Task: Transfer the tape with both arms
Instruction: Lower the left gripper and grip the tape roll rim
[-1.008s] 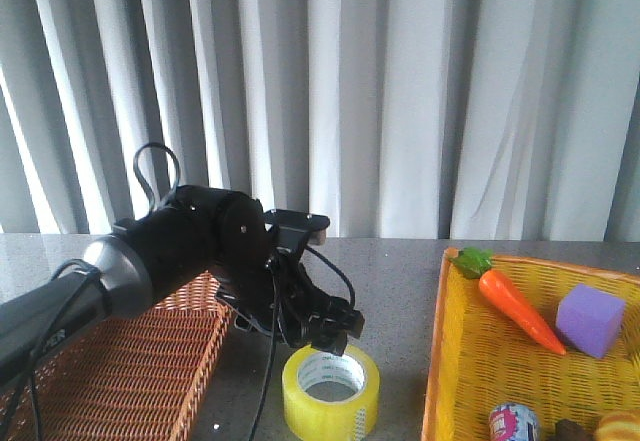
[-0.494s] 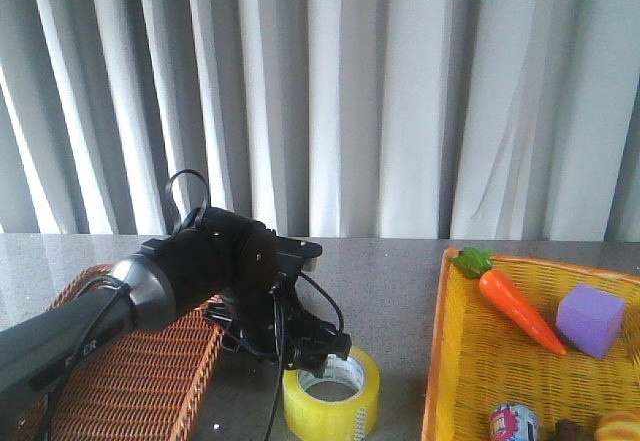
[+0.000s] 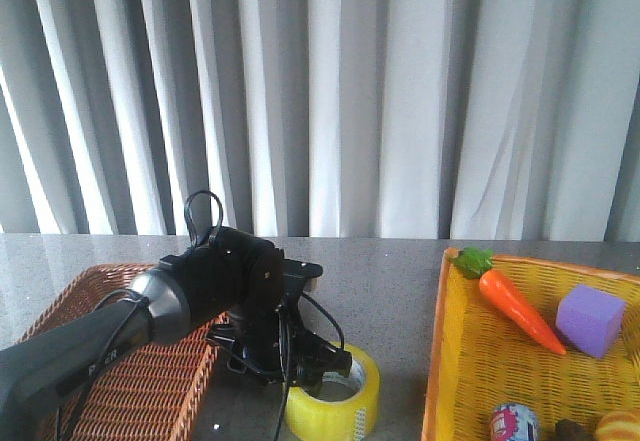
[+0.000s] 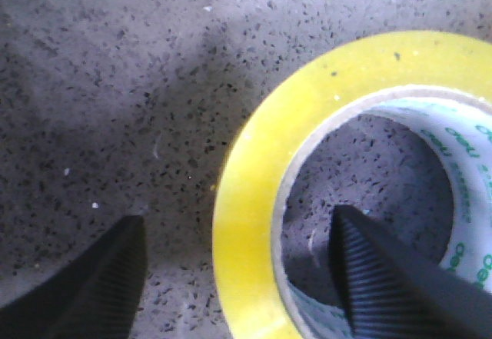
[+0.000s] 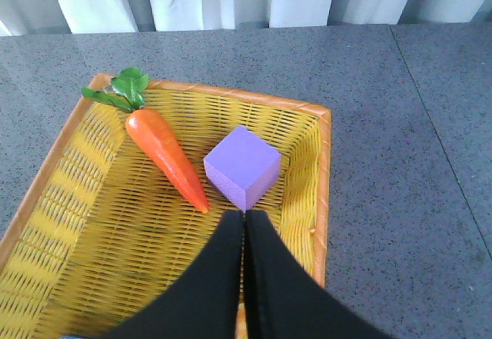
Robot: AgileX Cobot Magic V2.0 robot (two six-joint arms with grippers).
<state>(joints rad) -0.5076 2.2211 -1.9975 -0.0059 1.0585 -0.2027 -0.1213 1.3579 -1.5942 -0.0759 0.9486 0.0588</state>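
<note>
On the left sits a brown wicker basket (image 3: 110,361). Next to it the left gripper (image 4: 238,277) is spread wide over the tape (image 3: 335,396) — one finger outside the yellow ring, one inside the hole. The tape lies flat on the grey table (image 3: 390,281). On the right, the right gripper (image 5: 244,239) is pressed together above the yellow basket (image 5: 77,224) — by a carrot (image 5: 165,158) and a purple block (image 5: 242,166).

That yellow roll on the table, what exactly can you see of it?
The tape is a wide roll of glossy, translucent yellow packing tape around a white core printed in green. It lies flat on the speckled grey table, its hole facing up, between two baskets. The left gripper is open and straddles its wall, one finger inside the hole and the other outside. Whether the fingers touch it is unclear.
</note>
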